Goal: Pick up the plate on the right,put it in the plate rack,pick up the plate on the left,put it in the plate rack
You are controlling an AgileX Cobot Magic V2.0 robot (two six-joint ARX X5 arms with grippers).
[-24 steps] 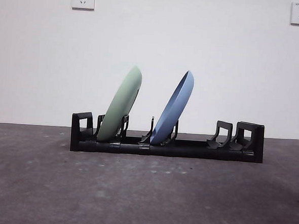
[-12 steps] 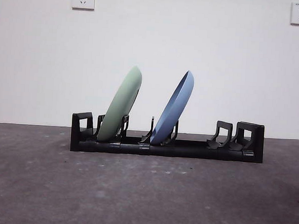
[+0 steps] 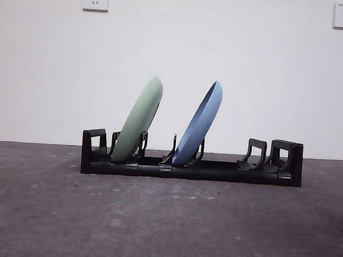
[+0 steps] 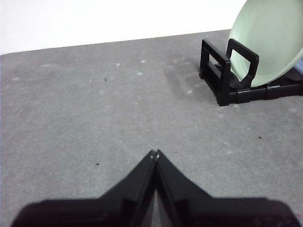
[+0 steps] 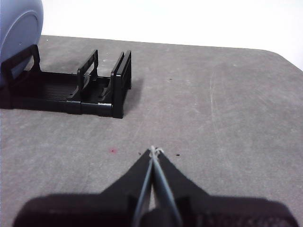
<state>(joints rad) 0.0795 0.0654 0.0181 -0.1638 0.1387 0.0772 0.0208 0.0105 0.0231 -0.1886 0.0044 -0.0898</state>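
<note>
Both plates stand tilted in the plate rack (image 3: 190, 167) — green plate (image 3: 138, 119) near one end, blue plate (image 3: 199, 124) mid-row. I judge them rigid, light, slick; best gripped at the rim. My left gripper (image 4: 155, 153) and right gripper (image 5: 153, 150) are closed, empty — only wrist views show them.

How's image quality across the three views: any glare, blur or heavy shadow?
Front view: even light, the green plate, blue plate and plate rack sharp, no glare. Left wrist view: the shut left gripper is a soft dark mass up close, rack shadow faint. Right wrist view: the shut right gripper likewise blurred, table clear.
</note>
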